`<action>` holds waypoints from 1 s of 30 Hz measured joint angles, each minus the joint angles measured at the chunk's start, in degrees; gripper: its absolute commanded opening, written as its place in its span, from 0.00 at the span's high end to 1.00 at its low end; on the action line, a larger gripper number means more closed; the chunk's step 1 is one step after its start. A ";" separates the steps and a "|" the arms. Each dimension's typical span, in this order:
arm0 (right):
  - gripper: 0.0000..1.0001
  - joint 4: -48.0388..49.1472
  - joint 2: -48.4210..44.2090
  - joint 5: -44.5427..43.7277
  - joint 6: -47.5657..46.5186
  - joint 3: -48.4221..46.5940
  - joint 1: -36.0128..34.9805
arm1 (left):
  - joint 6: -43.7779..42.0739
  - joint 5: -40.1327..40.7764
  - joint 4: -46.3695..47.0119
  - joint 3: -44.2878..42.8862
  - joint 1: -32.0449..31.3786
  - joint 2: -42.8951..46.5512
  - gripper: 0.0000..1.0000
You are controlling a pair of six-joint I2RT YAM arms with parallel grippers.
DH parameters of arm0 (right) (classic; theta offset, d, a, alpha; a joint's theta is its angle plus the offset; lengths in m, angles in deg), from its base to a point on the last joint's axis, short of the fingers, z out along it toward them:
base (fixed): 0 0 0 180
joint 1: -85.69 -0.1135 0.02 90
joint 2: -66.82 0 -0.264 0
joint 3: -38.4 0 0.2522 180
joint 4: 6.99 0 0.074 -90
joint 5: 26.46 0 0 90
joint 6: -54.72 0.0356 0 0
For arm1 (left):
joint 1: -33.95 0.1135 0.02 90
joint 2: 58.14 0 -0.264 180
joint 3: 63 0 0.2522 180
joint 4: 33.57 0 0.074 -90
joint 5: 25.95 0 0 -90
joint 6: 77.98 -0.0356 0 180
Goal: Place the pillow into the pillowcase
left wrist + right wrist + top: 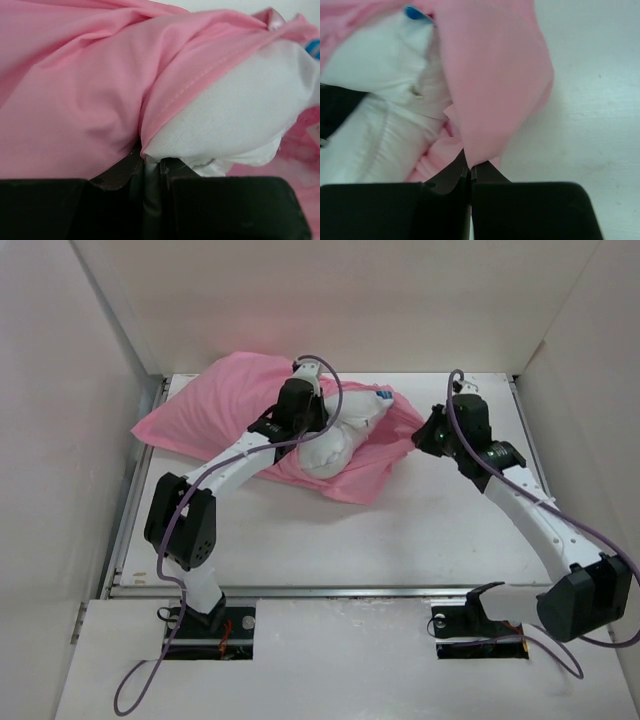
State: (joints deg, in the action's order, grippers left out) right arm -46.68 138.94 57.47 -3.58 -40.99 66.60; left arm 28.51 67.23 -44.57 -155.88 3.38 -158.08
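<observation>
The pink pillowcase (215, 410) lies crumpled at the back left of the table. The white pillow (340, 440) sticks out of its open end, with pink fabric under it. My left gripper (316, 435) is shut on the pillow (240, 115) where the pillowcase (75, 100) hem crosses it; in the left wrist view its jaws (150, 162) pinch white cloth. My right gripper (420, 432) is shut on the pillowcase's right edge. The right wrist view shows a pink fold (495, 75) pinched at the gripper (470, 170), with the pillow (375, 65) to its left.
White walls (60, 440) enclose the table (430, 530) on the left, back and right. A metal rail (330, 590) runs along the table's near edge above the arm bases. A small blue tag (383, 397) shows on the pillow's far end.
</observation>
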 measured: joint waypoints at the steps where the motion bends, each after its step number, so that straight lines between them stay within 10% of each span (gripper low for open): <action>1: 1.00 1.03 0.13 0.85 0.00 -1.16 0.00 | -0.46 -0.24 0.22 0.04 -0.33 -0.09 1.00; 23: 1.00 -0.15 9.44 -4.37 -2.89 -27.54 1.44 | -10.82 -1.73 15.32 4.96 -6.43 -0.90 0.97; 26: 1.00 -0.44 13.03 -0.68 -3.30 -30.12 1.81 | -11.17 -5.51 12.90 2.21 -6.14 -2.12 0.20; 30: 1.00 0.22 15.80 4.07 -3.02 -30.08 2.56 | -11.02 -11.58 8.85 -2.64 -6.05 -3.54 0.06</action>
State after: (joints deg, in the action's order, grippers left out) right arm -46.47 154.74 61.54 -6.60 -71.06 69.16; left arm 17.49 55.64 -35.72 -158.52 -2.67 -161.62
